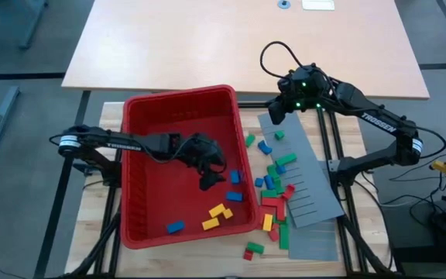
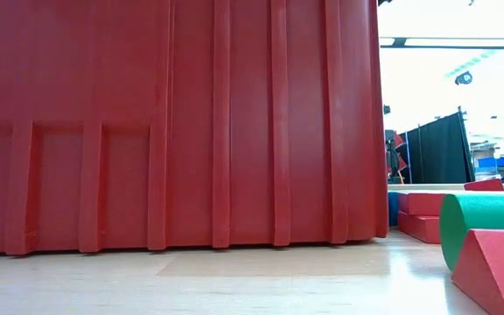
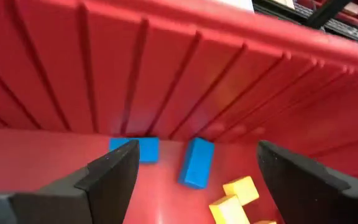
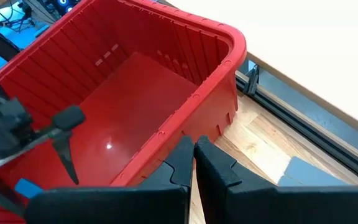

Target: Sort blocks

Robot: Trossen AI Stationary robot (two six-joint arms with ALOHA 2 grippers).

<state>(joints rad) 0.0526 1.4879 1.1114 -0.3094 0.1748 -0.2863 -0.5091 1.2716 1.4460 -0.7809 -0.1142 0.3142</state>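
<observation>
The left gripper [image 1: 207,183] is down inside the bin [image 1: 142,108], its fingers [image 3: 114,174] spread open and empty, aimed at two blue blocks [image 3: 196,163] lying near the bin's right wall beside some yellow blocks [image 3: 240,190]. It looks like the approach to a pick: the next move calls for lowering over one blue block, with a finger on each side, and closing. More blocks [image 1: 273,186] in red, green and blue lie scattered on the worktop [image 1: 99,232] just right of the bin, some on a grey panel [image 1: 312,198].

The right gripper [image 1: 276,111] waits to the right of the bin's far right corner, fingers [image 4: 219,169] pressed together, holding nothing.

The worktop is pale wood on a dark frame; a larger tan table [image 1: 207,39] stands beyond it. The low view shows mostly the bin's wall, with a bright room behind.
</observation>
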